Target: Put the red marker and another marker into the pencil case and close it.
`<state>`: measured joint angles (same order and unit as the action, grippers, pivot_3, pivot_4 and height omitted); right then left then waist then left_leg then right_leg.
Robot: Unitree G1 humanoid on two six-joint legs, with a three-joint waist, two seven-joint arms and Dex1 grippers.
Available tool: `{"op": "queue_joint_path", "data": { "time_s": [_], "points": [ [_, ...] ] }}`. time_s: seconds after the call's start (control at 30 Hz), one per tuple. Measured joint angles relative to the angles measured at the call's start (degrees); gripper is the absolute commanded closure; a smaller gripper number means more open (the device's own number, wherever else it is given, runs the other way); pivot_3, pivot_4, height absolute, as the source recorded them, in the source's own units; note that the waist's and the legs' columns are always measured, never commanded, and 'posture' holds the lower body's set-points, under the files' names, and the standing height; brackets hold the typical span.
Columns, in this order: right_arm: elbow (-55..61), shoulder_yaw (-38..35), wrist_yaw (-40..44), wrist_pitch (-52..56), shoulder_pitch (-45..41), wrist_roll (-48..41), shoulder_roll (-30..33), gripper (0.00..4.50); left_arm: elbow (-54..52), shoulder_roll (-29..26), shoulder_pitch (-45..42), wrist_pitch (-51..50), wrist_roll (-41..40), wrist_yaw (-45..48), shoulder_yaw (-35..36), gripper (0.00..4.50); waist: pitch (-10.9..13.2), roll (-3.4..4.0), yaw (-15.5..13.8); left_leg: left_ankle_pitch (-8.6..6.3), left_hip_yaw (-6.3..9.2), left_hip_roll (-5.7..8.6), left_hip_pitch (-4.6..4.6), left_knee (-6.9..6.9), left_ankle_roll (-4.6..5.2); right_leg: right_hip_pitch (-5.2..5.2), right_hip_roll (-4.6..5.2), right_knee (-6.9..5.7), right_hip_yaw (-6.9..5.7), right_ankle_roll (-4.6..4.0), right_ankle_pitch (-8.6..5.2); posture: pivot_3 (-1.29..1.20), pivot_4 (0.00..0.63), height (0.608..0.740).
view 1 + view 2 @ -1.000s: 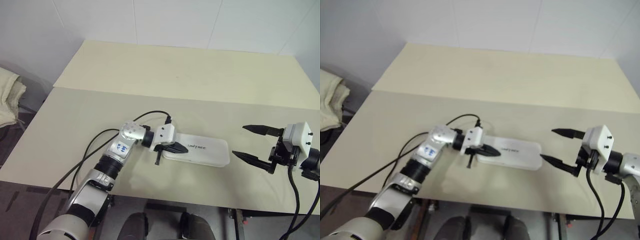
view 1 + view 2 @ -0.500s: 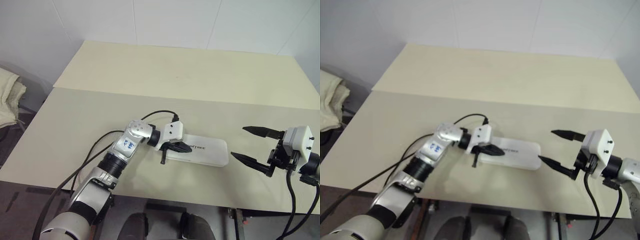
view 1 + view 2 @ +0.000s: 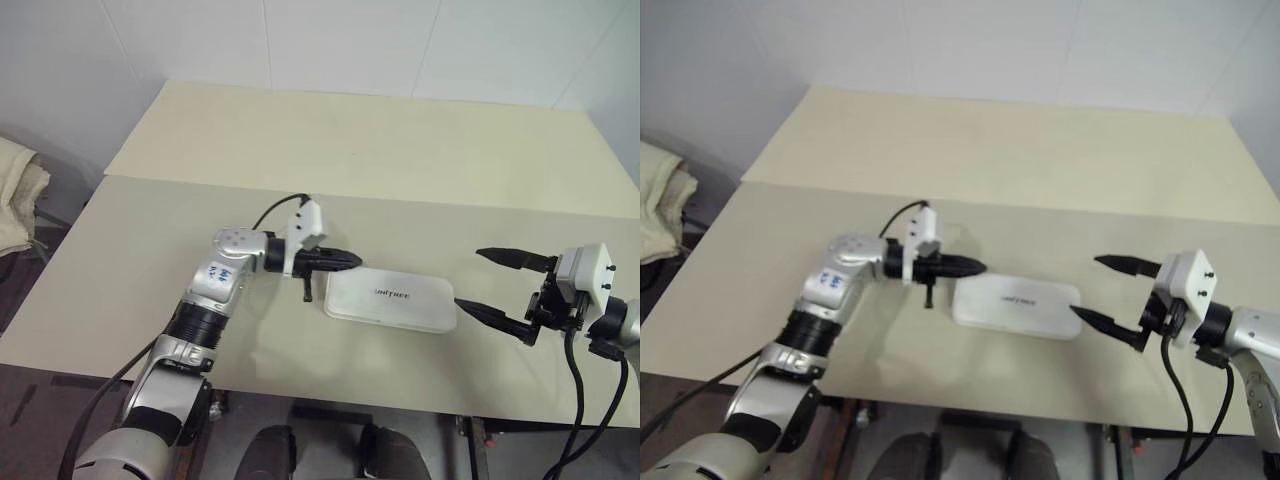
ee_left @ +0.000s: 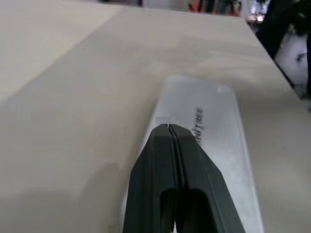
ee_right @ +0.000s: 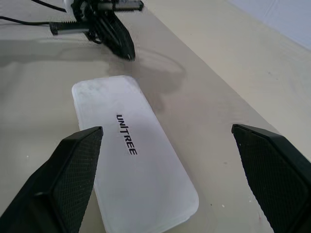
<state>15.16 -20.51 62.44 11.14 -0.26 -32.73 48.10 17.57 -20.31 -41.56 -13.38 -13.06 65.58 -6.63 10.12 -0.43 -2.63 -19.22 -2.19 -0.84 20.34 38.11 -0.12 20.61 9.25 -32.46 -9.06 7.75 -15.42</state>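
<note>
Pencil case (image 3: pixel 390 300): you find it lid down flat on the table (image 3: pixel 400 150), markers presumably inside, closing apparently done; left gripper (image 3: pixel 345 261) clenched empty just off its end, right gripper (image 3: pixel 495 283) spread wide, holding nothing, beside the other end

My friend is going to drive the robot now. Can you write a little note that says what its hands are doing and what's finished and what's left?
Left hand: shut, holding nothing, in the air just off the case's left end.
Right hand: open wide, empty, just off the case's right end.
The flat white rectangular plastic pencil case lies closed on the beige table, logo up. No markers are on the table, so they are probably inside the case.
Done: the lid is down.
Left: probably nothing; maybe check that the lid has latched, then pull both arms back.
</note>
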Motion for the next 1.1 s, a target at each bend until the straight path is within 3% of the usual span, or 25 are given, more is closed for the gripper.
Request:
{"op": "queue_joint_path", "data": {
  "time_s": [0.1, 0.2, 0.57, 0.6, 1.1],
  "points": [
    [-2.37, 0.15, 0.9, -0.06, -0.55, 0.11, 0.0, 0.0, -0.62, -3.99, 2.34, 0.66, -1.85, 0.71, 4.13, 4.47, 0.0, 0.0, 0.16, 0.0, -0.02, 0.0, 0.0, -0.02, 0.0, 0.02, 0.0, -0.01, 0.0, 0.0, 0.0, 0.0, 0.15, 0.74],
    [-3.79, 0.28, 1.84, -0.93, -1.6, 0.13, 0.0, 0.0, -2.12, -6.6, 5.34, 1.13, -4.27, 1.43, 7.21, 3.94, 0.0, 0.0, 0.04, 0.0, -0.01, 0.01, 0.0, -0.01, 0.0, 0.0, 0.0, 0.0, 0.0, 0.0, 0.0, 0.0, 0.15, 0.74],
    [-7.05, -2.24, 2.8, -3.69, 1.01, 0.85, 0.01, 0.0, -8.39, -8.63, 13.11, 0.28, -9.86, 0.42, 11.33, 0.16, 0.0, 0.0, -0.23, 0.0, -0.02, 0.0, 0.0, -0.01, 0.0, 0.0, 0.01, -0.03, 0.02, 0.0, 0.0, 0.0, 0.15, 0.74],
    [-7.23, -2.57, 2.95, -3.87, 1.06, 0.84, 0.04, 0.0, -8.64, -8.63, 13.11, 0.25, -9.95, 0.18, 11.32, 0.02, 0.0, 0.0, -0.17, 0.0, -0.03, 0.0, -0.02, -0.01, 0.0, 0.0, 0.01, -0.05, 0.04, 0.0, 0.0, 0.0, 0.15, 0.74],
    [-11.1, -4.88, 3.64, -6.07, 1.15, 1.37, 1.09, 0.0, -10.21, -9.52, 12.63, 1.77, -10.13, -0.93, 10.44, 0.02, 0.0, 0.0, -0.05, 0.0, -0.04, 0.0, -0.03, -0.03, 0.0, 0.0, 0.01, -0.05, 0.03, 0.0, 0.0, 0.0, 0.15, 0.74]
  ]
}}
